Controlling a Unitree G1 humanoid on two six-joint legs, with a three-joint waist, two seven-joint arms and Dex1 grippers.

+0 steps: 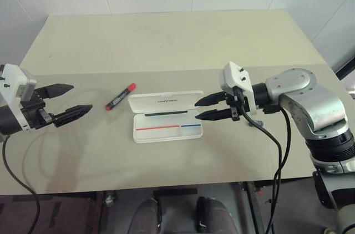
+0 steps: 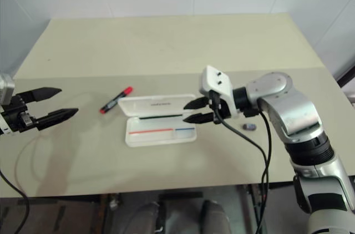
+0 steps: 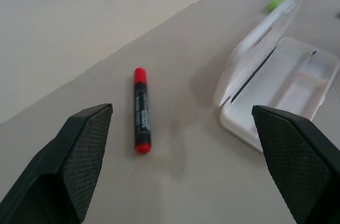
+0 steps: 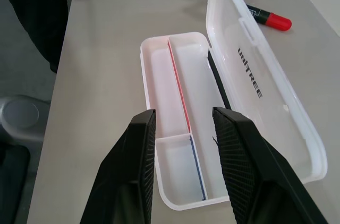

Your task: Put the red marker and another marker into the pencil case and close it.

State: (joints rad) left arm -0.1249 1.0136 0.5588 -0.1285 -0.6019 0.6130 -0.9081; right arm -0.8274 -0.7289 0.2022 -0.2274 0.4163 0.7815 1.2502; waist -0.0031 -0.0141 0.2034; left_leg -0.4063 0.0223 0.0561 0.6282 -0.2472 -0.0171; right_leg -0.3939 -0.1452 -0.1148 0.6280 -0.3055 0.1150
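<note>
The pencil case lies open in the middle of the table, its white lid tipped back, and its tray with the red-and-blue stripe is empty. The red marker lies flat on the table just left of the lid. A bit of bright light green, the other marker, peeks out beyond the lid in the left wrist view. My left gripper hovers open, left of the red marker and pointing at it. At the case's right end, my right gripper hangs partly open above the tray and holds nothing.
A small dark grey stub lies on the table right of the case, under my right arm. A black cable hangs from the right wrist over the table's front edge. The far half of the beige table is bare.
</note>
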